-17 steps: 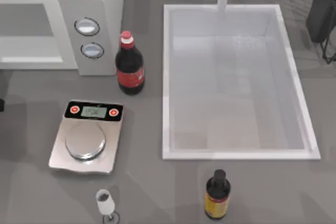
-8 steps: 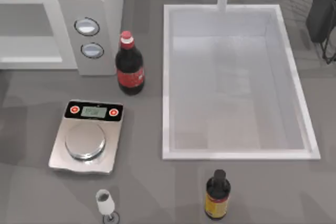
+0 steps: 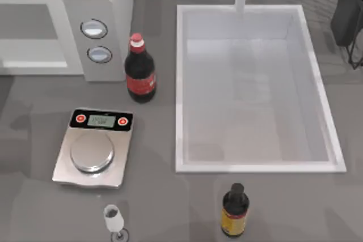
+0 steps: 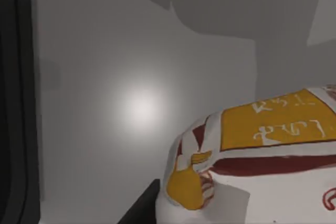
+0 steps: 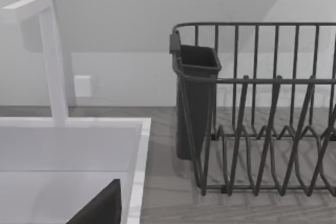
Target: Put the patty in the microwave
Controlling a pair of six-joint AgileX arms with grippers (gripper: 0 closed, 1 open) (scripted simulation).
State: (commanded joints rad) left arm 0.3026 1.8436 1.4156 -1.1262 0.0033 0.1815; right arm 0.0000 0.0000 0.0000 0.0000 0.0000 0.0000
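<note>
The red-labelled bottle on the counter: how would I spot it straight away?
Find the big white microwave at the top view's left. The red-labelled bottle stands just right of its grey button panel, before the sink. It has a red cap, unlike the yellow-labelled bottle near the front edge.

Rendered kitchen bench
A sink (image 3: pixel 180 83) with faucet (image 5: pixel 52 56), microwave (image 3: pixel 102 4), kitchen scale (image 3: pixel 93 148) and dish rack (image 5: pixel 262 108) (dark wire) show it.

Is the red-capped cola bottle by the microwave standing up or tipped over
Upright: in the top view the cola bottle shows its red cap above its body, beside the microwave.
</note>
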